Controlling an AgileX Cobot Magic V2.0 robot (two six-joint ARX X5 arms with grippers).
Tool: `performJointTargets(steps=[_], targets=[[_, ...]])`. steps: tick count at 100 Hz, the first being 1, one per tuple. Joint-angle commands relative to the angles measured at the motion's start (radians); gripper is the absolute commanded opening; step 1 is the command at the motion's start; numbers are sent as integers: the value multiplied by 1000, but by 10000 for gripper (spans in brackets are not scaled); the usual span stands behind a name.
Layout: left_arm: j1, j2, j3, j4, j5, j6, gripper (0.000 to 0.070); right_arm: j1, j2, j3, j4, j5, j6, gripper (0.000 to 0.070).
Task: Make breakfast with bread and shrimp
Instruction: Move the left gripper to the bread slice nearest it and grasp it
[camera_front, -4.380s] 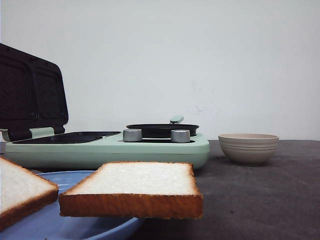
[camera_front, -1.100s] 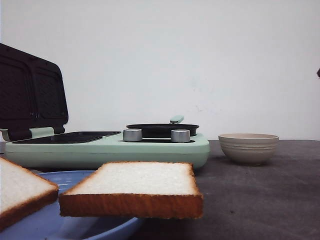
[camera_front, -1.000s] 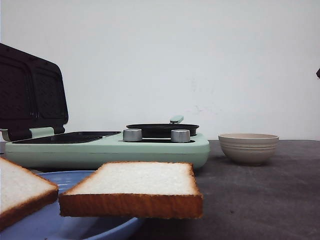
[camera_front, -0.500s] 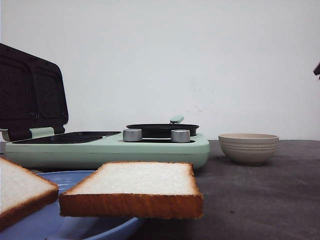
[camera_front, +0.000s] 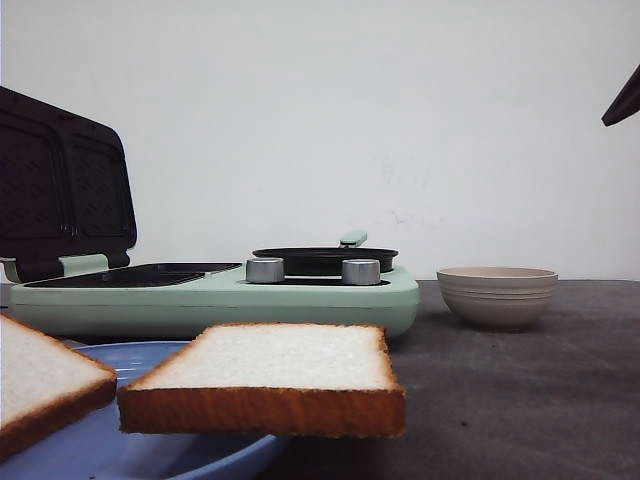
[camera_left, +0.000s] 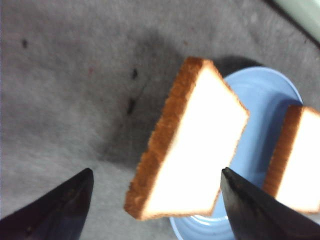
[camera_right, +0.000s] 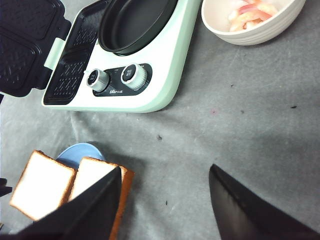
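The left hand (camera_left: 155, 210) was open, its two dark fingers (camera_left: 55, 205) spread wide with nothing between them, hovering above one bread slice (camera_left: 187, 142) that lay partly on the blue plate (camera_left: 265, 100) and jutted past the plate's rim over the grey table (camera_left: 60, 90). A second slice (camera_left: 297, 160) lay on the same plate, just beside the first with a strip of blue showing between them. Both slices had white faces and golden-brown crusts.

The right hand (camera_right: 165, 210) was open too, fingers (camera_right: 240, 210) apart and holding nothing, raised above the table near the plate. In the front view only a dark tip of that arm (camera_front: 624, 100) showed at the picture's edge, well above the table.

Beyond the plate from the camera stood a mint-green cooker (camera_front: 220, 295) with its dark ridged lid (camera_front: 65, 185) standing open over a dark grill plate (camera_right: 75, 70). A shallow black pan (camera_front: 325, 260) sat on the cooker's other half, and two silver knobs (camera_right: 116, 76) faced the plate. A beige bowl (camera_front: 497, 297) stood on the table beside the cooker's pan end, apart from it; the right wrist view showed pale pink shrimp (camera_right: 250, 12) inside it. The bowl was well apart from the plate
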Motion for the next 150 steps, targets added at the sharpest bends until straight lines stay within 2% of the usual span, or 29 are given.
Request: performJointTargets(steps=[1, 17, 26, 89, 150], targets=[[-3, 31, 17, 5, 23, 34, 448, 4, 4, 17, 5, -3, -16, 343], [-26, 90, 17, 9, 35, 42, 450, 8, 4, 17, 5, -3, -16, 343], [-43, 119, 17, 13, 37, 46, 487, 12, 4, 17, 6, -4, -18, 343], [-148, 242, 17, 83, 36, 55, 486, 18, 4, 17, 5, -30, -29, 343], [-154, 245, 17, 81, 37, 58, 482, 18, 4, 17, 5, -32, -26, 343]])
